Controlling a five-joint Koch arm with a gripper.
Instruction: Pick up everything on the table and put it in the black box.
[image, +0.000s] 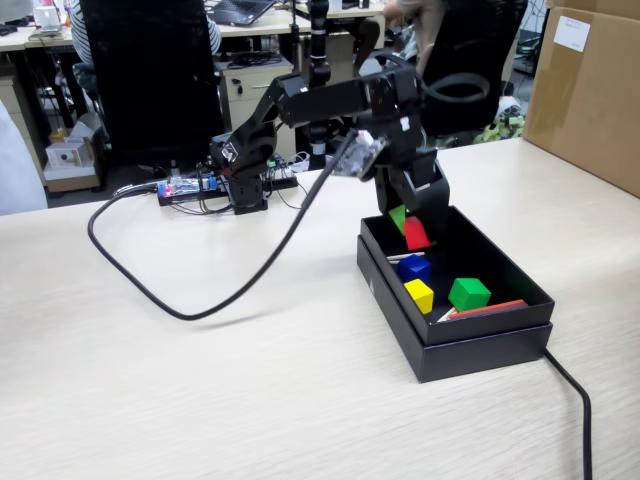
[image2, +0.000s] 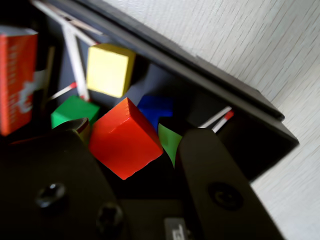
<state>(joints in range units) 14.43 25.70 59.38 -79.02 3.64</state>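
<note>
Red cube (image2: 125, 137) clamped between fingers (image2: 75, 127), hanging inside black box (image: 480, 345) above blue cube (image: 413, 267). Best parted low, slowly, clear of yellow cube (image: 419, 295) nearby.

Cubes and pens (image: 485, 309) inside the box (image: 480, 345)

A thick black cable (image: 190, 290) loops across the left middle of the fixed view. A brown cardboard carton (image: 590, 95) fills the upper right corner. Black office chairs (image: 150, 75) stand along the top, left and right of centre. In the wrist view, an orange-red box (image2: 17, 77) sits at the left edge, and thin white sticks with red tips (image2: 75, 60) cross the upper left.
</note>
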